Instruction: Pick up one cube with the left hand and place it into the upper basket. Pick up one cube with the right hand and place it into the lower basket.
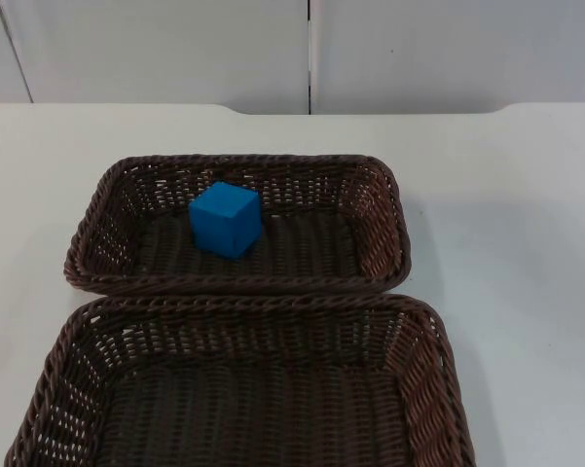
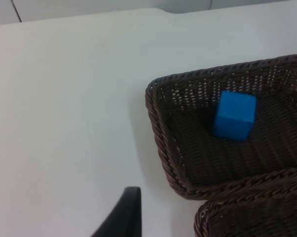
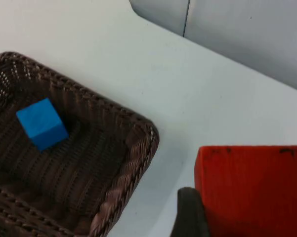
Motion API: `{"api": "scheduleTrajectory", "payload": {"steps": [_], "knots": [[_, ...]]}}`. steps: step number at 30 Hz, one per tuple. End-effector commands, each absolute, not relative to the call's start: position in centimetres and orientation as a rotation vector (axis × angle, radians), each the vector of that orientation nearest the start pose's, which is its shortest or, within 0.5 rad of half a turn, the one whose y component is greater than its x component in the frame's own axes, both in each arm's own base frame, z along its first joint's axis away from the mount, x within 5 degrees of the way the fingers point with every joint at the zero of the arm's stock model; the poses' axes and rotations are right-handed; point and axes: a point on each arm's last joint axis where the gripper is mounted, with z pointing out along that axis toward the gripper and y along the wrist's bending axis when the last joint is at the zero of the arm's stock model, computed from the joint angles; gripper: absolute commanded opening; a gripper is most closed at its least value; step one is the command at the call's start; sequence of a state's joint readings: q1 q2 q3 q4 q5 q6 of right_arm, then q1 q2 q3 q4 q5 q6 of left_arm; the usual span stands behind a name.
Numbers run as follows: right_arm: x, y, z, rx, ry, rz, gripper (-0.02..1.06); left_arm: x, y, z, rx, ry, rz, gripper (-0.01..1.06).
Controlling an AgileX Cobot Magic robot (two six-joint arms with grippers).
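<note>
1. Two brown wicker baskets lie on the white table, the upper basket touching or just behind the lower basket.
2. Inside the upper basket, toward its left side, sits the blue cube; I judge the left-hand half of the task done.
3. At the right gripper, a red cube sits close against its fingertip and seems clamped, above bare table beside the upper basket; the lower basket has no cube, so that placement remains.
4. Beside the baskets, the left gripper waits over the table; how far open, I cannot tell.
</note>
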State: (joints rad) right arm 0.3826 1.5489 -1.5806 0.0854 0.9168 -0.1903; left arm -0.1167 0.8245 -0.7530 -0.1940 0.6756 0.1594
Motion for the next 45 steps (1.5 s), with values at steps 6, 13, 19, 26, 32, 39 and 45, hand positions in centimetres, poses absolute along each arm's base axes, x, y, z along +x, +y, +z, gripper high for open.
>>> {"api": "scheduleTrajectory", "payload": {"steps": [6, 13, 19, 26, 32, 39, 45], "knots": [[29.6, 12.7, 37.7, -0.626, 2.273, 0.231, 0.0, 15.5, -2.9, 32.7, 0.199, 2.218, -0.201, 1.05], [28.8, 12.6, 34.4, -0.625, 2.355, 0.253, 0.0, 15.5, -2.9, 32.7, 0.199, 2.218, -0.201, 1.05], [28.2, 12.4, 30.9, -0.627, 2.423, 0.262, 0.0, 15.5, -2.9, 32.7, 0.199, 2.218, -0.201, 1.05], [27.8, 12.3, 28.7, -0.635, 2.445, 0.251, 0.0, 15.5, -2.9, 32.7, 0.199, 2.218, -0.201, 1.05], [26.4, 14.5, 27.6, -0.791, 2.401, 0.261, 0.0, 15.5, -2.9, 32.7, 0.199, 2.218, -0.201, 1.05], [23.8, 18.5, 26.9, -0.984, 2.295, 0.314, 0.0, 15.5, -2.9, 32.7, 0.2, 2.218, -0.199, 1.05], [21.9, 21.2, 26.8, -1.092, 2.218, 0.364, 0.0, 15.5, -2.9, 32.7, 0.2, 2.218, -0.199, 1.05]]}}
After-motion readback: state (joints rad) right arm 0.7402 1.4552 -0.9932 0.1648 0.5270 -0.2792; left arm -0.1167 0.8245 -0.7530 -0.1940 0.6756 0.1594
